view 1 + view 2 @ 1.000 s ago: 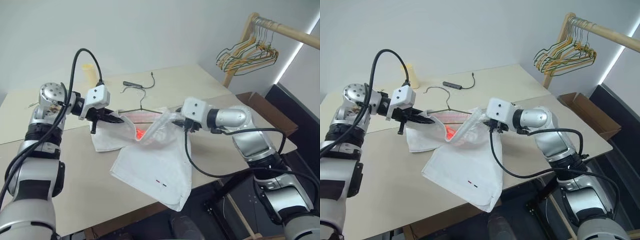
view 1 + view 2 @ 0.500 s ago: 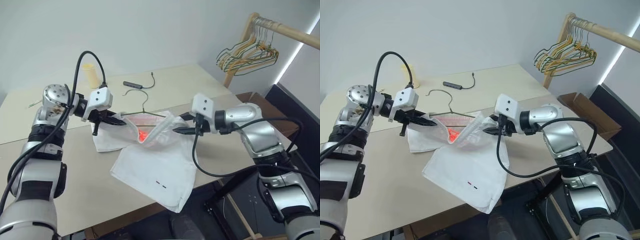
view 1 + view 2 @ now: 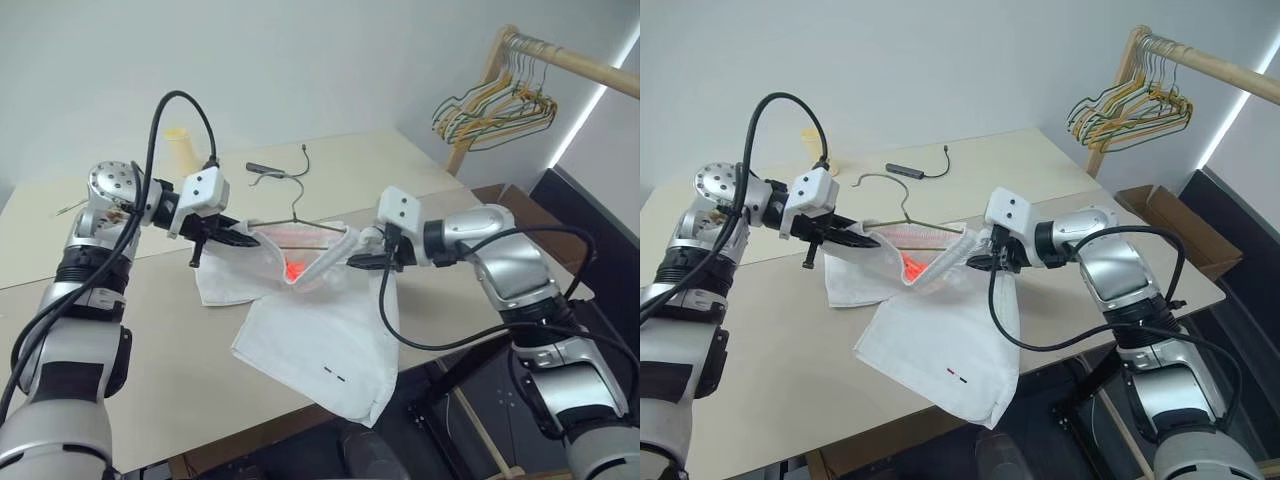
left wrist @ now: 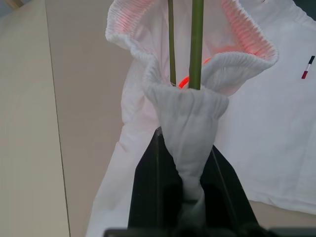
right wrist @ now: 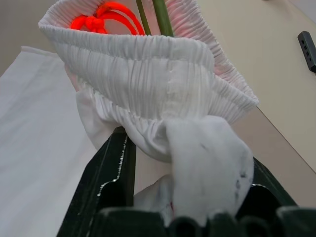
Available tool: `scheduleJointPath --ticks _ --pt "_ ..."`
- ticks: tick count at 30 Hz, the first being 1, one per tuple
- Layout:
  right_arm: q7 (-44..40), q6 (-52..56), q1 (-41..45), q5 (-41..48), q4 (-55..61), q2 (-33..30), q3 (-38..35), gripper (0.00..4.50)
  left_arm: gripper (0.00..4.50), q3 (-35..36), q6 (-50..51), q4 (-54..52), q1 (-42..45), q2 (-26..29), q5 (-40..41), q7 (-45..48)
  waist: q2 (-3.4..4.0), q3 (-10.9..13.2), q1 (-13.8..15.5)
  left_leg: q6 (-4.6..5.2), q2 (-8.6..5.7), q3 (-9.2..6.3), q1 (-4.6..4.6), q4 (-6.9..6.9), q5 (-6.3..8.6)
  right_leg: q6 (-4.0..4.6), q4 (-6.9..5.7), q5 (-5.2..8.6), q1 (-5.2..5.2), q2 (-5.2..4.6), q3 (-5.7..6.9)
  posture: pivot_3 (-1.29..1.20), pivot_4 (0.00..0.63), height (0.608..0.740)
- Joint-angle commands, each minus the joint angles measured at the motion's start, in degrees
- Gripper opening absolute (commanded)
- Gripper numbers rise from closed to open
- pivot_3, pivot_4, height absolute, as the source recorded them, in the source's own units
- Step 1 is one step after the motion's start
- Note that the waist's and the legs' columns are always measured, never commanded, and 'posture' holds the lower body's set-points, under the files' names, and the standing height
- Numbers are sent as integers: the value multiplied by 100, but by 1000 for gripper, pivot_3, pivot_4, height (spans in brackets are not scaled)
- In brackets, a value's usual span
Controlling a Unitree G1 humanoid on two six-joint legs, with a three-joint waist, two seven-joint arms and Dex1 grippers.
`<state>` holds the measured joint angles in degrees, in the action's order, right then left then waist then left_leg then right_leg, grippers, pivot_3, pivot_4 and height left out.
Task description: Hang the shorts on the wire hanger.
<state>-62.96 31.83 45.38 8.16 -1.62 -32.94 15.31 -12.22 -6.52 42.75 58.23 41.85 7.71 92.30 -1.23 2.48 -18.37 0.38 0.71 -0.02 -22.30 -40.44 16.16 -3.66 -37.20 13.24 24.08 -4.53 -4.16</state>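
Left gripper (image 3: 243, 239), at the left end of the waistband, pinched tight on a gathered fold of the shorts (image 3: 320, 345), cloth bunched between the black fingers (image 4: 148, 182) as seen from the left wrist. Held so, by judgement, to anchor one end of the waist while the other end is not yet gripped, keeping the opening stretched and raised off the table (image 3: 140, 330). Between the two grippers, waistband pulled into an open mouth with the wire hanger (image 3: 292, 211) lying in it: thin dark wires running into the opening, hook poking out behind toward the far side of the table. Likely aim: to work the waist over the hanger's shoulders. Right gripper (image 3: 352, 262), at the right end of the waist, open around a loose fold of cloth, fabric bulging out between its fingers (image 5: 106, 182) in the right wrist view; cloth not yet gripped. Shorts themselves white, thin, waistband finely ribbed and gathered, a red-orange glow showing inside the mouth; legs trailing flat toward the near table edge, one hem corner hanging over it, two tiny dark marks near the hem. Far right, well apart, a bunch of coloured hangers (image 3: 495, 105) on a wooden rail (image 3: 575, 62).
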Motion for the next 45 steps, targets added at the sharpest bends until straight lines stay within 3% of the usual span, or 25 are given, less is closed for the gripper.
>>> scheduleJointPath --ticks 1,4,11,15,18,22,25,32,36,40,45 --pt "125 79 178 83 138 21 -181 1199 0 127 -167 81 155 -16 -4 19 0 0 0 0 0 0 0 0 0 0 0 0 0 0 0 -268 0 740" --pt "201 97 134 53 194 10 -166 139 0 132 -214 158 172 -33 -50 19 0 0 0 0 0 0 -1 0 0 0 0 0 0 0 1 -271 0 740" --pt "347 220 -1 79 336 9 -214 39 0 158 -298 427 237 -99 -233 -166 0 0 -2 0 0 0 -1 0 0 0 1 0 1 0 1 -277 0 740" --pt "423 364 -98 174 467 24 -304 0 1111 183 -281 550 263 -89 -150 11 0 0 -15 0 0 1 -1 0 0 0 1 0 0 0 0 -282 0 740" --pt "544 502 -214 250 615 -4 -395 0 2063 343 -579 767 308 -98 -209 -371 0 0 -21 0 1 0 -1 0 0 0 2 0 0 0 1 -289 0 740" --pt "800 746 -414 390 787 -74 -659 0 3466 582 -681 1139 460 100 -87 -133 0 0 -69 0 -1 0 -3 0 0 0 2 0 1 -3 1 -311 0 740" --pt "916 892 -597 446 948 -187 -836 0 4466 741 -814 1431 639 160 -214 -589 0 0 -109 0 -1 -1 -3 0 0 0 2 0 0 -3 3 -328 0 740" --pt "1812 1930 -979 568 1528 -315 -1508 0 4488 1640 -288 1245 689 -141 534 -1278 0 0 -177 0 1 -3 -2 0 0 -2 3 0 0 -13 4 -355 0 740" --pt "2690 3254 -1059 638 2013 -132 -2206 0 4488 2231 1056 -296 -171 -437 1765 -835 3 -2 -253 0 1 -4 -3 0 0 -4 -7 0 -2 -26 4 -386 0 740" --pt "3498 4690 -1010 520 2497 138 -2872 0 4488 2606 2192 -1941 -1098 -809 2660 -1462 3 -3 -360 0 1 -7 -1 0 0 -6 -37 0 3 -34 0 -388 0 740" --pt "4300 5778 -1174 76 2791 -20 -3177 0 4488 2759 2808 -3399 -1787 -1166 3223 -2270 3 -4 -430 6 -5 -9 4 -15 -4 -6 -46 0 -8 -40 -1 -394 0 740"
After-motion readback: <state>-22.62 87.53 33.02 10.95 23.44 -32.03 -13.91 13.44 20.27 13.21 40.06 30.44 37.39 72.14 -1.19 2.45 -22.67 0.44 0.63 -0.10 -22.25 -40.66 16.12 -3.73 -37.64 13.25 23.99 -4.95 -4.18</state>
